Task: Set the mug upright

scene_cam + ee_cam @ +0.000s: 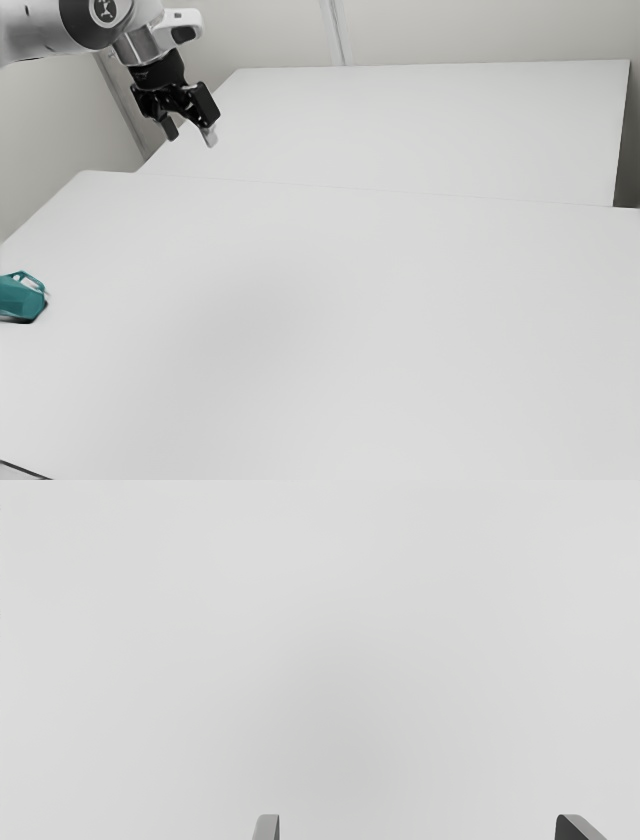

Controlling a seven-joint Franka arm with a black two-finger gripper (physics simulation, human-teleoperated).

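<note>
While my gripper [191,139] is hovering high over the white table [320,340], its two fingers are standing wide apart and pinching nothing. The teal mug [20,298] is resting on the tabletop at the exterior view's left edge, well apart from me, with part of its body running out of that view. It is appearing to lie on its side, its handle [29,280] uppermost, so I am judging that the righting is still wanting. My biggest worry is concerning aim: with the mug partly cut off, I am guessing at where its mouth and base are pointing, and a wrong guess could be turning it onto its rim instead of its foot. If I am coming down off-centre, one fingertip could be striking the handle or the rounded wall and sending the mug rolling farther away. A shallow pinch on those sloping sides could be slipping midway through the tilt, dropping it. Should I be letting go before the base is sitting flat, the weight of the handle and a leaning body could be tipping it over again.
</note>
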